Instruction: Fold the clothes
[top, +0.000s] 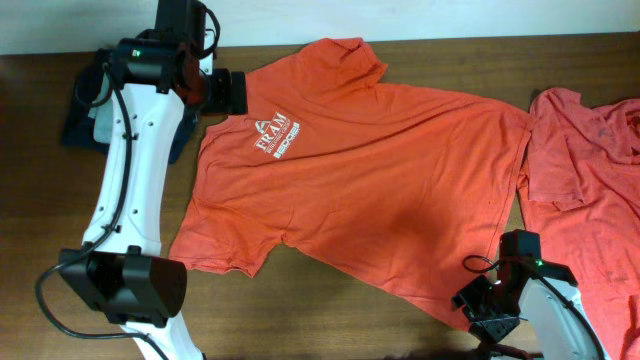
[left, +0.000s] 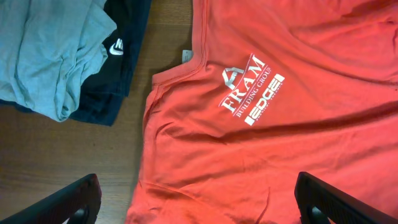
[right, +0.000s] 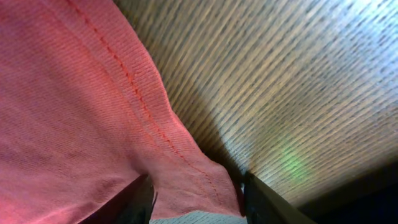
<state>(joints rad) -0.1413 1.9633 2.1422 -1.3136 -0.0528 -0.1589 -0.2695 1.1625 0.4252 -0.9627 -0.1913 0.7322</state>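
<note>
Orange-red T-shirt (top: 380, 180) hem sits betw. R gripper (right: 196, 200) fingers, grip unclear, tips cut off; L gripper (left: 200, 204) wide apart.

right claw (right: 198, 186) parted, astride shirt hem (right: 155, 124) | wood table (right: 280, 81) beneath

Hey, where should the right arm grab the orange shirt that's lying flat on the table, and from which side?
Grip the hem corner of the orange shirt, coming in low from the robot's near right. The shirt lies spread flat, logo up, so only its edges offer a pinch. That stitched corner juts out towards the right gripper, whose fingers flank it.
</note>
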